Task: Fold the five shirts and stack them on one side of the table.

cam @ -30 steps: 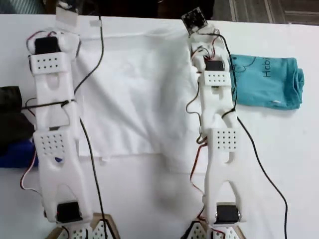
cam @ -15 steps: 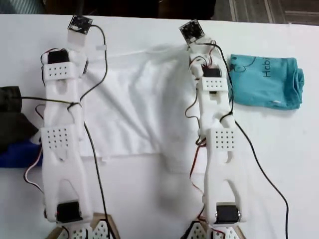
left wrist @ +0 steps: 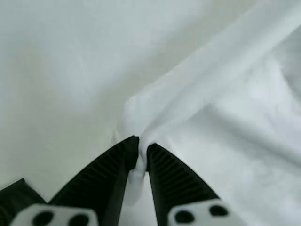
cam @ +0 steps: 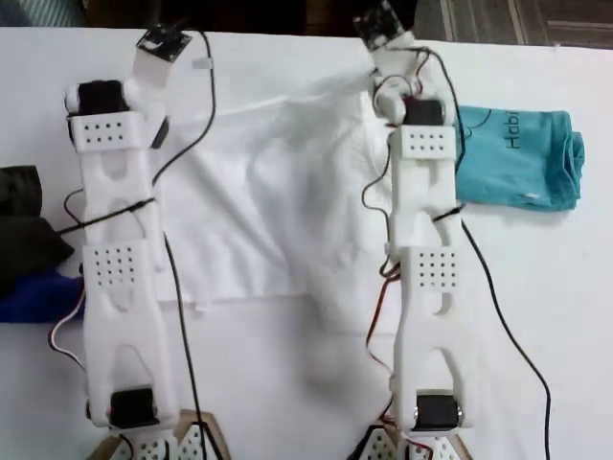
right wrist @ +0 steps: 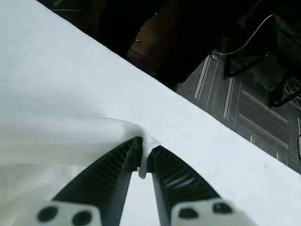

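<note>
A white shirt (cam: pixel 268 192) lies spread between the two arms on the white table (cam: pixel 536 287). My left gripper (left wrist: pixel 140 153) is shut on a bunched corner of the white shirt (left wrist: pixel 197 94) at the far left. My right gripper (right wrist: pixel 143 155) is shut on the shirt's far right edge (right wrist: pixel 70 132), lifted near the table's far edge. In the high view the left arm (cam: pixel 115 240) and right arm (cam: pixel 426 240) both stretch toward the far side. A folded teal shirt (cam: pixel 517 158) rests to the right of the right arm.
Dark and blue cloth (cam: pixel 24 259) sits piled at the table's left edge. Black cables (cam: pixel 192 115) trail along both arms. Beyond the table's far edge is dark floor (right wrist: pixel 225 61).
The right arm has stretched farther toward the far edge, pulling the white shirt's far edge up and away. The cloth between them has drawn taut and wrinkled.
</note>
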`<control>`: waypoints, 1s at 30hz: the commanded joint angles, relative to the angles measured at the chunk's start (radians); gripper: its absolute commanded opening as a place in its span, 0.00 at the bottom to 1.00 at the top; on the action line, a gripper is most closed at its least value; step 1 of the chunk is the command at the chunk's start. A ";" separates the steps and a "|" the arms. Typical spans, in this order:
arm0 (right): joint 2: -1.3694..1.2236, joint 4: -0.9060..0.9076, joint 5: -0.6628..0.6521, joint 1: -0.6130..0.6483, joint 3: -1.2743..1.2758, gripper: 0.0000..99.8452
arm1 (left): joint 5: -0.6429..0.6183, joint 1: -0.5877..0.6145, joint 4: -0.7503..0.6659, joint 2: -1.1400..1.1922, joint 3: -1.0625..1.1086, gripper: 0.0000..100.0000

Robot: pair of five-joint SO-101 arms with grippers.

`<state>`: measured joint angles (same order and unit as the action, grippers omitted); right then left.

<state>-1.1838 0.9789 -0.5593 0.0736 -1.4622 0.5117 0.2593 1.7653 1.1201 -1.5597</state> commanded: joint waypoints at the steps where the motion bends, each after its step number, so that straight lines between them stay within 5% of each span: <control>1: 0.122 0.257 0.095 -0.015 -0.140 0.02 | 0.006 0.034 0.026 -0.094 0.010 0.02; 14: 0.243 0.782 0.157 -0.056 -0.204 0.02 | 0.015 -0.020 -0.003 -0.773 1.024 0.03; 23: 0.404 0.796 0.163 -0.174 -0.167 0.02 | 0.017 -0.052 -0.115 -1.102 1.484 0.03; 30: 0.809 0.791 0.155 -0.145 0.324 0.02 | 0.064 -0.031 -0.126 -1.191 1.609 0.03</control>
<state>-0.6099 1.7492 -0.4058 -0.0736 -1.3502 0.5623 0.2179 1.6533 -0.0107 0.0391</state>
